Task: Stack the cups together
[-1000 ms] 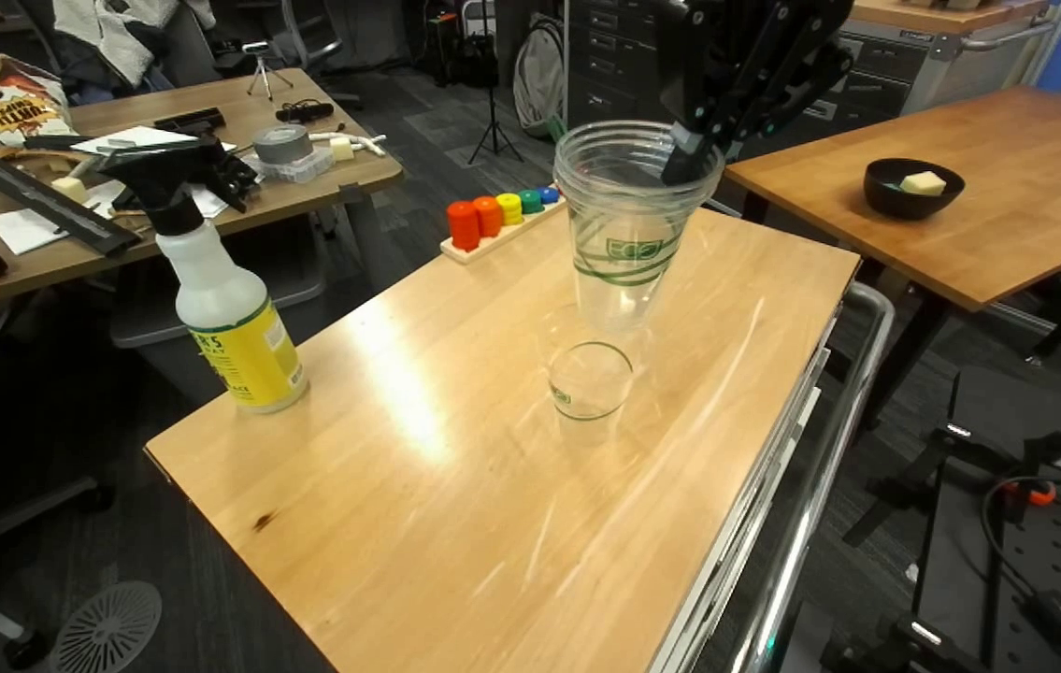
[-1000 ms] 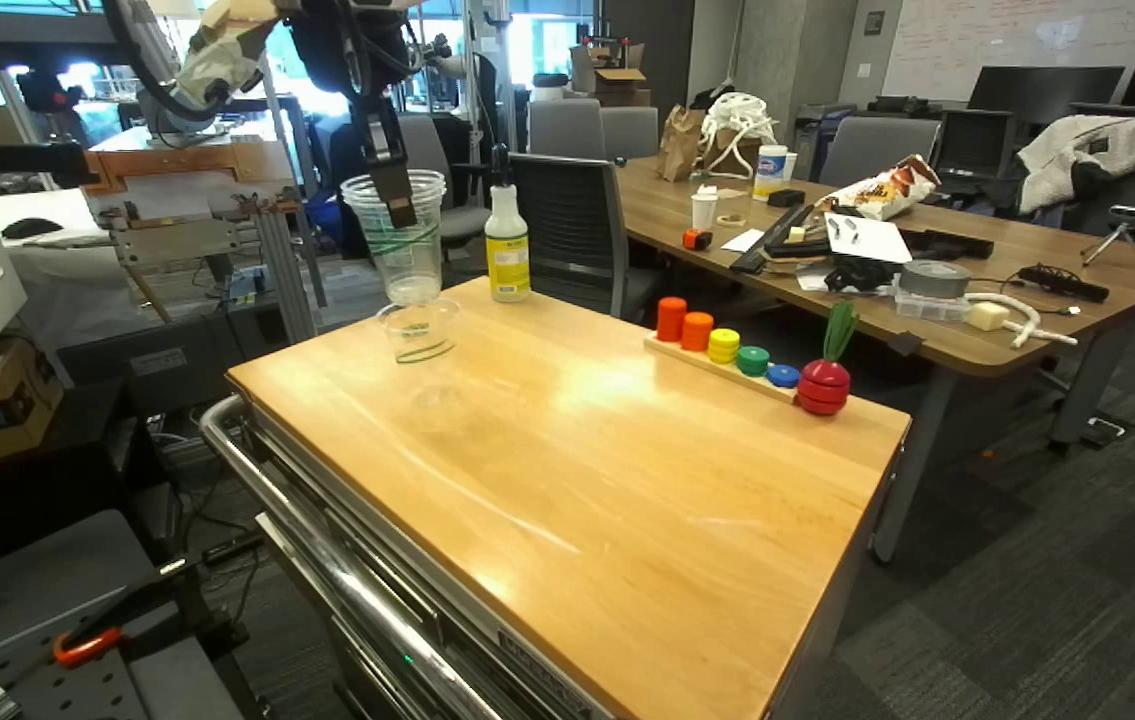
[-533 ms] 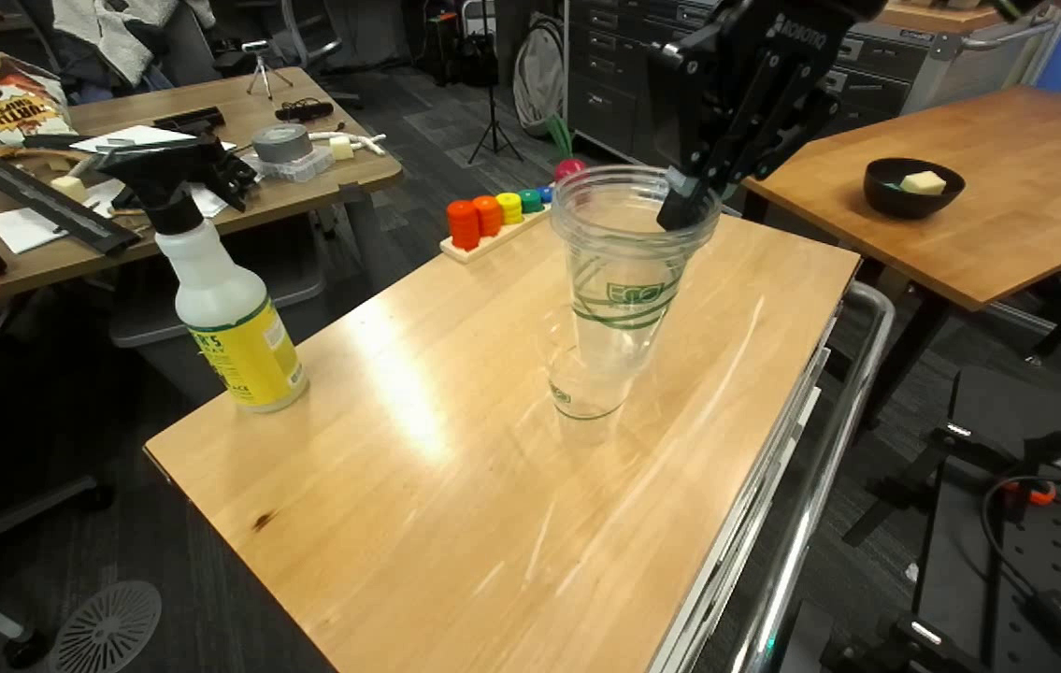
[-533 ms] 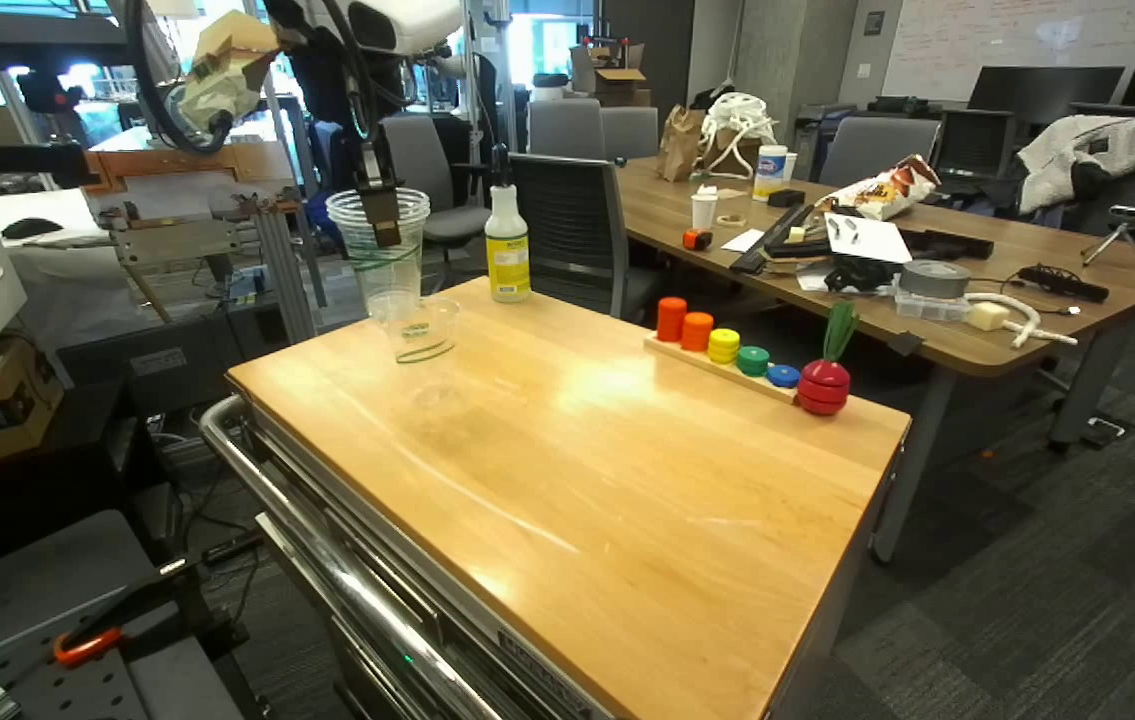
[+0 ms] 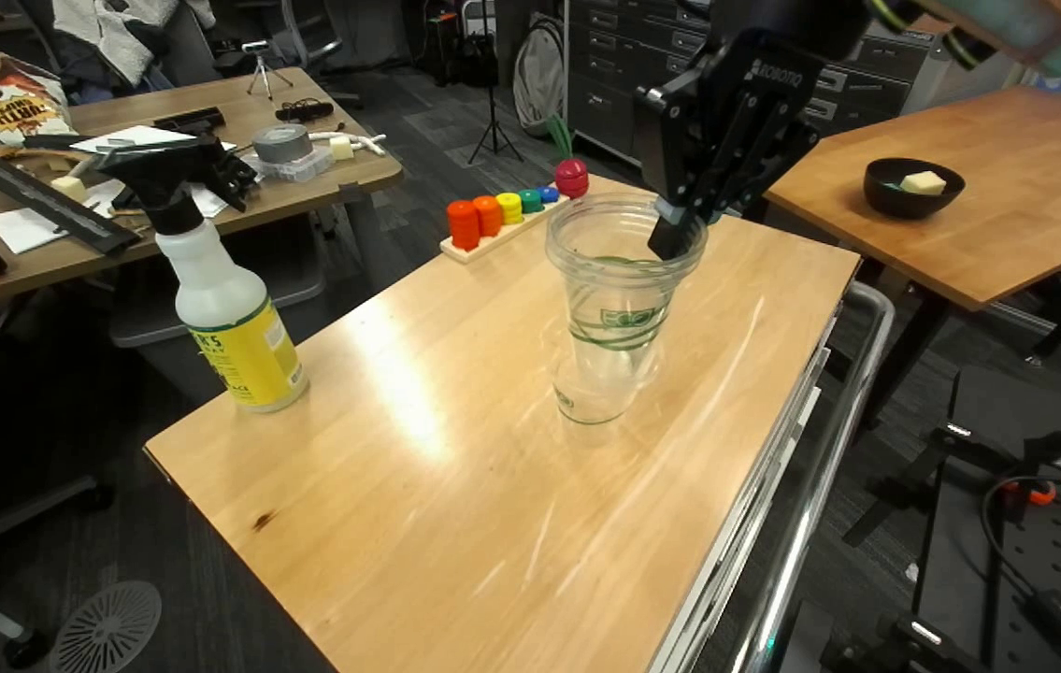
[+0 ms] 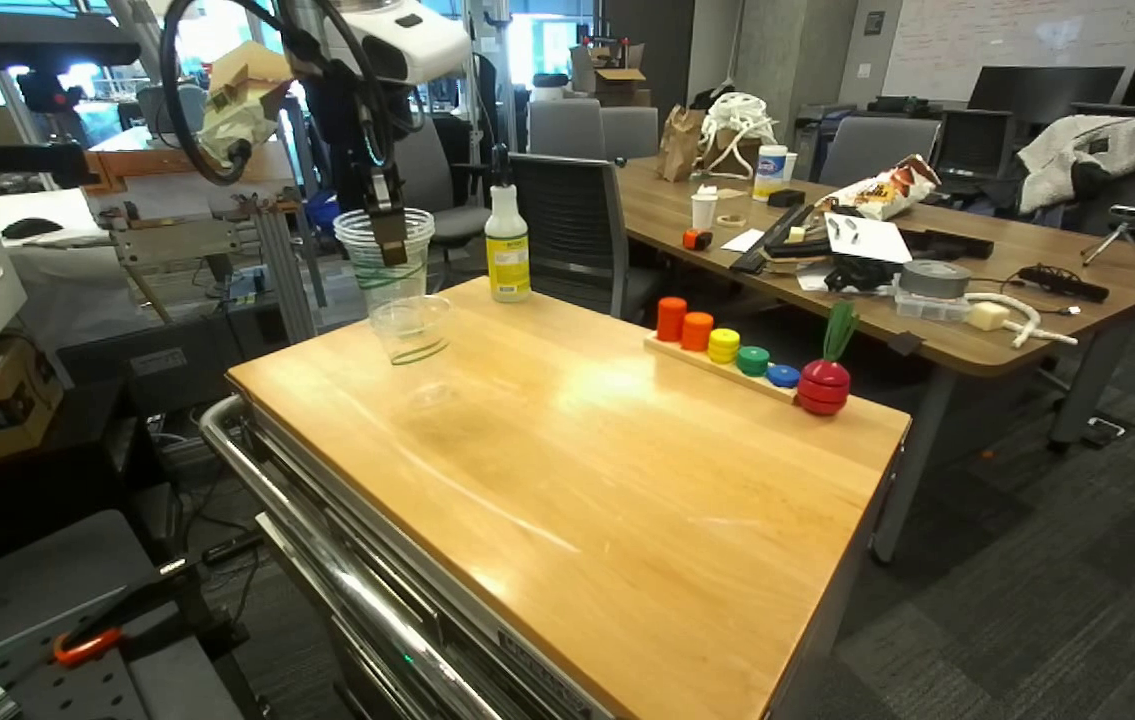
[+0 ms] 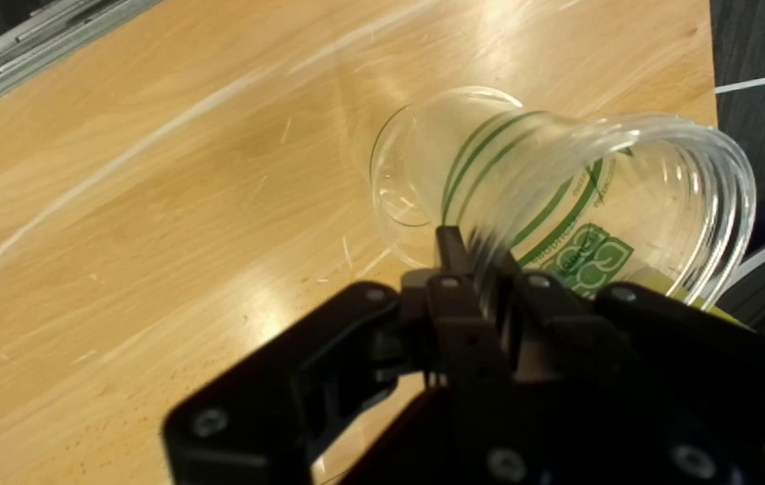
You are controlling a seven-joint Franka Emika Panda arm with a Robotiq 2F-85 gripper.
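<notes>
My gripper [image 5: 670,234] is shut on the rim and wall of a nested stack of clear cups [image 5: 623,318], which hangs tilted above the wooden table top [image 5: 418,523]. In an exterior view the gripper [image 6: 390,235] has a finger against the near side of the stack [image 6: 367,265]. A lone clear cup [image 5: 591,402] stands on the table below the stack; it also shows in an exterior view [image 6: 414,335]. In the wrist view the fingertips [image 7: 473,252] pinch the stack [image 7: 631,195], whose bottom overlaps the lone cup's [image 7: 392,202] mouth. I cannot tell whether it is inside or behind it.
A yellow spray bottle [image 5: 250,365] stands near a table corner. A row of coloured rings on a board [image 5: 502,222] and a red toy radish [image 5: 572,178] are along the far edge. A black bowl [image 5: 909,201] is on another table. A metal rail [image 5: 820,523] runs along one side.
The gripper has lowered the held stack until it overlaps the lone cup in both exterior views. The lone cup has shifted or tilted slightly.
</notes>
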